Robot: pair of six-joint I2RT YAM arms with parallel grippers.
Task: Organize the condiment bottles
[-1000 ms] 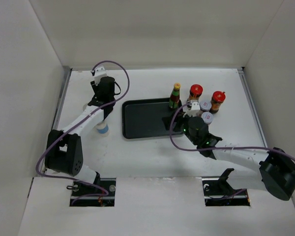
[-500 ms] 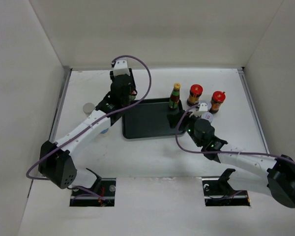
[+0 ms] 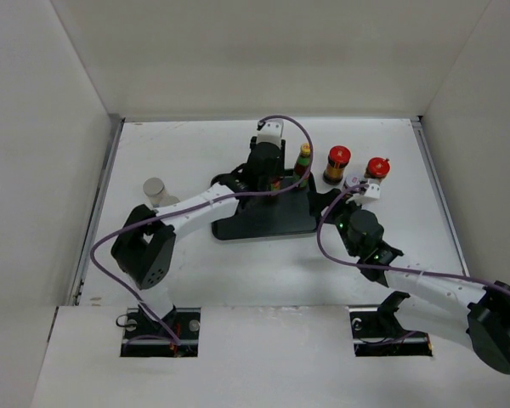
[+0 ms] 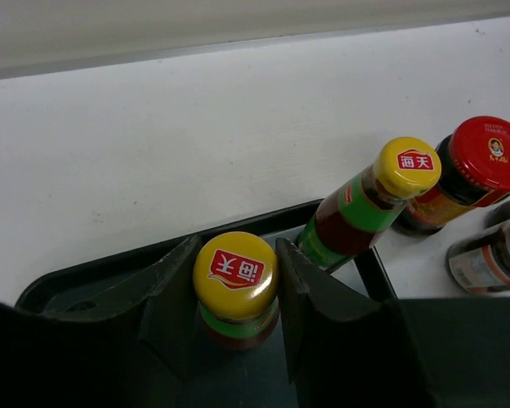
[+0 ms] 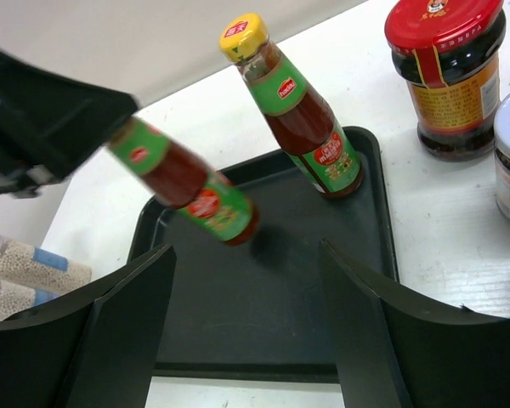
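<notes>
Left wrist view: the left hand (image 4: 235, 293) is clamped on the neck of a yellow-capped bottle (image 4: 235, 270) over the black tray (image 5: 306, 280); in the right wrist view it is blurred, its base seemingly just off the tray floor. A second yellow-capped bottle (image 5: 302, 119) stands in the tray's corner. The right hand (image 5: 246, 251) gapes apart, empty.

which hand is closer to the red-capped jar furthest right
Right. The right hand is open just left of and in front of that red-capped jar, facing the tray. The left hand is farther left over the tray, shut on a yellow-capped bottle.
</notes>
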